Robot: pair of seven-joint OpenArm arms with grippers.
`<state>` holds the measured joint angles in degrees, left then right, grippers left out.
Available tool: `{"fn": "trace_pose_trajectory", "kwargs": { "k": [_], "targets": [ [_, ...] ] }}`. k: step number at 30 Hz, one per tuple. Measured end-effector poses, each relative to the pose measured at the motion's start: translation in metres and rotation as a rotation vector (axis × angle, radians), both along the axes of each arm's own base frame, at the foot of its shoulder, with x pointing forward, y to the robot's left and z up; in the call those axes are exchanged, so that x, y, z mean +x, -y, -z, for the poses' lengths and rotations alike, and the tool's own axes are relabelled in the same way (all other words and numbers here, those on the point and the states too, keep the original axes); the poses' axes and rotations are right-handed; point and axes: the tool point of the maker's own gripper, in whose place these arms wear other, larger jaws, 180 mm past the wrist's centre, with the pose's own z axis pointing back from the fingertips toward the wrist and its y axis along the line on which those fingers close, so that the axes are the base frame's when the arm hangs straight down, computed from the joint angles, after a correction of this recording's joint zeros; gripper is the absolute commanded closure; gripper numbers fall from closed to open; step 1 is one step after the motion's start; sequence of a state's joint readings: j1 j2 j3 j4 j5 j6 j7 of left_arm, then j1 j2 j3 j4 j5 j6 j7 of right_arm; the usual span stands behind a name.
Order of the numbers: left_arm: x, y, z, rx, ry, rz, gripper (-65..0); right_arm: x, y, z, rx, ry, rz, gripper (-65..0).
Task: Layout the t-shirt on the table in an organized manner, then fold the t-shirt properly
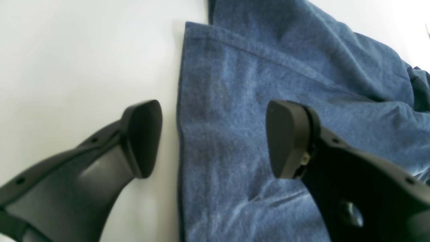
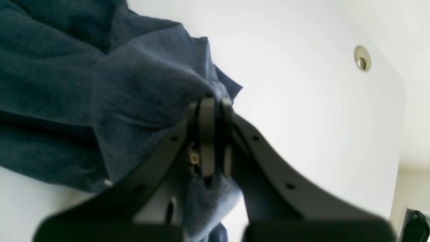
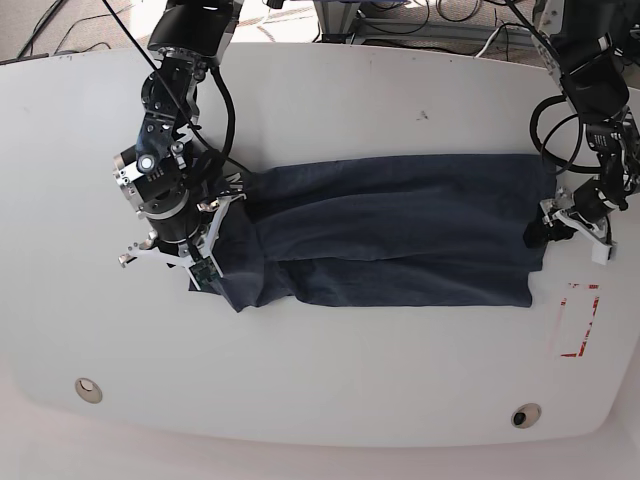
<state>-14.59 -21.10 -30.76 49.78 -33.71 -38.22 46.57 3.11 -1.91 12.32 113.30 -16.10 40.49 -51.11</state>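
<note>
The dark blue t-shirt (image 3: 400, 235) lies spread lengthwise across the middle of the white table (image 3: 330, 100). My right gripper (image 3: 206, 270) is at its left end in the base view, shut on a bunched fold of the cloth (image 2: 141, 87), which is pinched between the pads (image 2: 206, 134). My left gripper (image 3: 540, 232) hovers at the shirt's right end, open. In the left wrist view its left fingertip (image 1: 142, 137) is over bare table and its right fingertip (image 1: 289, 137) over the shirt (image 1: 235, 117), straddling a straight hem with nothing gripped.
A red rectangle outline (image 3: 578, 320) is marked on the table just right of the shirt's lower corner. Two grommet holes (image 3: 88, 388) (image 3: 524, 413) sit near the front edge; one grommet hole (image 2: 362, 58) shows past my right gripper. Cables lie beyond the far edge.
</note>
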Motion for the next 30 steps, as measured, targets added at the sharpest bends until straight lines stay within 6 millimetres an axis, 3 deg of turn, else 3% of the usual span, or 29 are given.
{"fn": "trace_pose_trajectory", "kwargs": {
  "k": [17, 30],
  "targets": [
    [0.026, 0.037, -0.005, -0.026, 0.015, 0.056, -46.0, 0.0, 0.0, 0.0, 0.001, 0.0, -0.001, 0.0],
    [0.03, 0.04, -0.007, -0.023, 0.008, 0.069, -46.0, -0.004, 0.0, 0.005, 0.0, -0.014, -0.001, 0.0]
  ]
}}
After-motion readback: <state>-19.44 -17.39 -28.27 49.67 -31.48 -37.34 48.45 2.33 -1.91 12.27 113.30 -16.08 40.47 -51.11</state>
